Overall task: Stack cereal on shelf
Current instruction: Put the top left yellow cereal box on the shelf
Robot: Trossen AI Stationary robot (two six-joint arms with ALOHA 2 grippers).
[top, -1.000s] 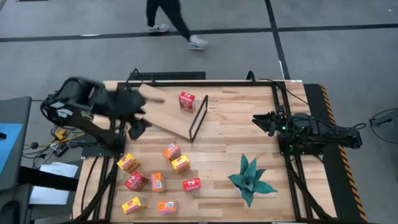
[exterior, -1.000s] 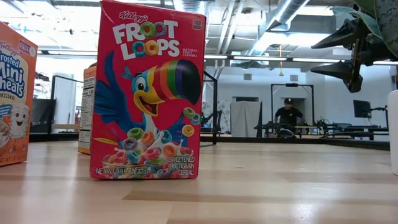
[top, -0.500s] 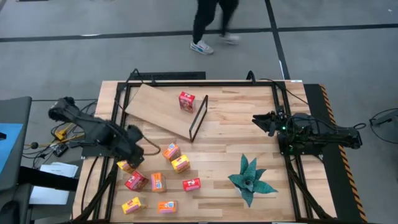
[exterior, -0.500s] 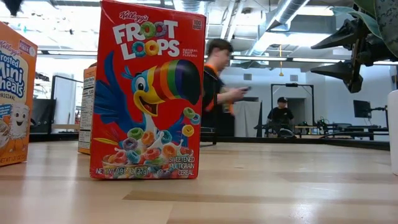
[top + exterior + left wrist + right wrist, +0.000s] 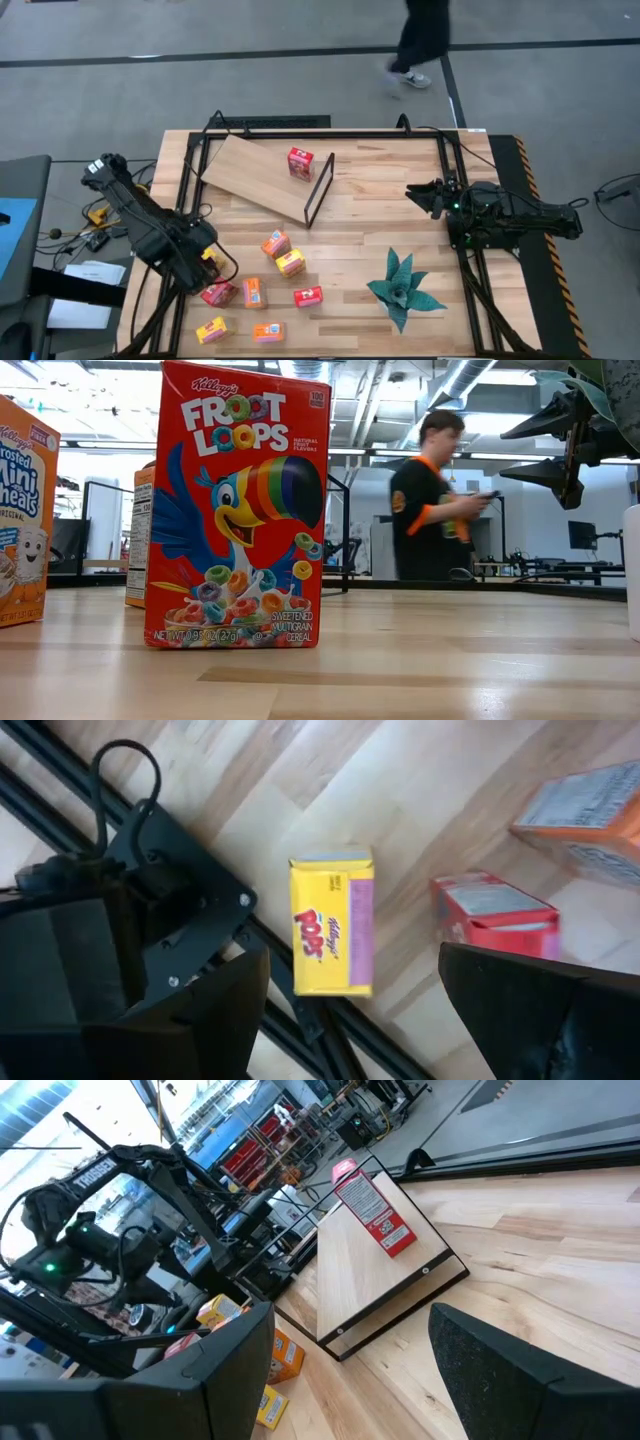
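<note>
The big wooden tabletop (image 5: 360,200) holds everything. On its far left part lies the shelf (image 5: 258,175), a flat light board with a thin black frame (image 5: 318,189) standing up at its right end. One red cereal box (image 5: 299,163) already stands on the shelf near that frame, so the job looks like it has only just begun. A green plant (image 5: 402,288) sits on the near right side, well apart from the boxes, so it should not get in the way. The other cereal boxes lie scattered on the near left part of the tabletop, close to the left arm, which makes them easy for that arm to reach. The left end effector (image 5: 203,262) hangs low over the edge of that group. Its fingers are spread wide with nothing between them, and they point down at a yellow box (image 5: 331,921) that stands upright right beside the black rail. A red box (image 5: 495,912) lies just beside the yellow one. It looks like the arm is lining up to pick up the yellow box. The right end effector (image 5: 418,193) waits at the right side, facing the shelf, open and empty. A person (image 5: 430,500) walks by behind the tabletop.
</note>
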